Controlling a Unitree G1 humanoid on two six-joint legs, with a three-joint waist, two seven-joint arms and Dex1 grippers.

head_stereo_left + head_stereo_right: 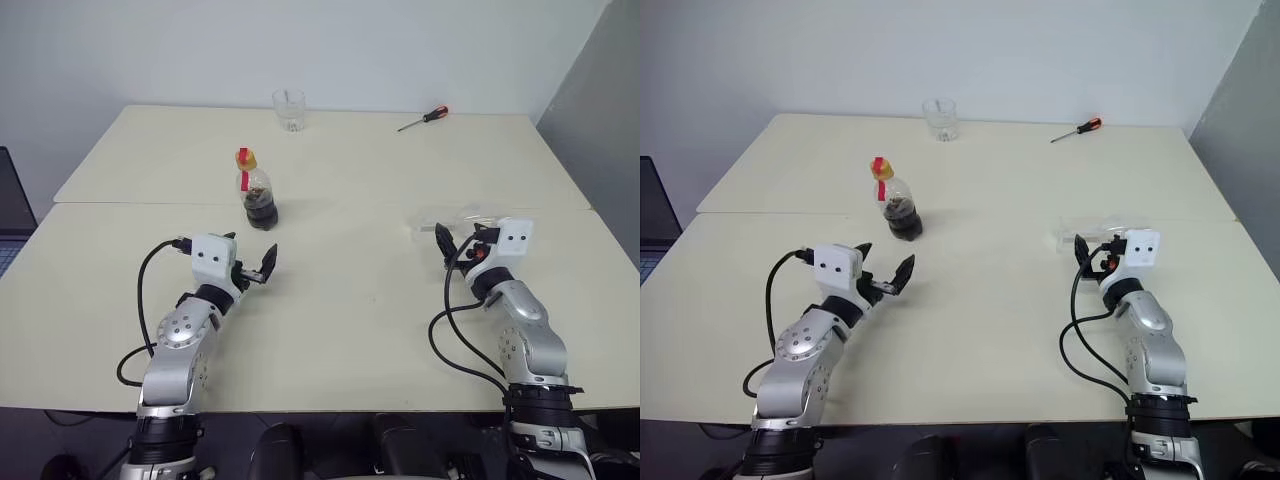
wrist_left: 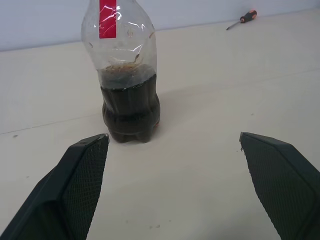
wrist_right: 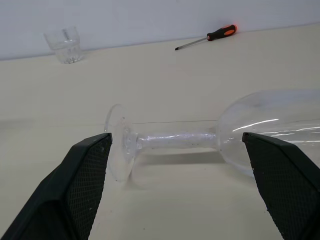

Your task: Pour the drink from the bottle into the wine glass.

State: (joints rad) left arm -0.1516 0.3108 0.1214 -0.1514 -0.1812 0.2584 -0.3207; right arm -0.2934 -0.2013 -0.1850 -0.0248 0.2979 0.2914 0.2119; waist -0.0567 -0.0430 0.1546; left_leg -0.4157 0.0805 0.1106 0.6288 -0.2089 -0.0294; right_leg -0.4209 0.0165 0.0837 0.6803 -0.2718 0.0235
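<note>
The bottle (image 1: 257,190) stands upright on the table, small and clear, with a yellow cap and a red label strip. The dark drink (image 2: 131,110) fills its lower part. My left gripper (image 1: 250,256) is open just in front of it, a short gap away, with nothing between its fingers. The wine glass (image 3: 260,120) lies on its side on the table's right half, its foot (image 3: 119,142) towards the left and its thin stem level. My right gripper (image 1: 461,238) is open right in front of the stem, holding nothing.
A short clear tumbler (image 1: 289,109) stands at the table's far edge, with an orange-handled screwdriver (image 1: 424,118) to its right. A seam (image 1: 340,205) joins the two tabletops behind the bottle. A dark laptop (image 1: 10,210) sits past the left edge.
</note>
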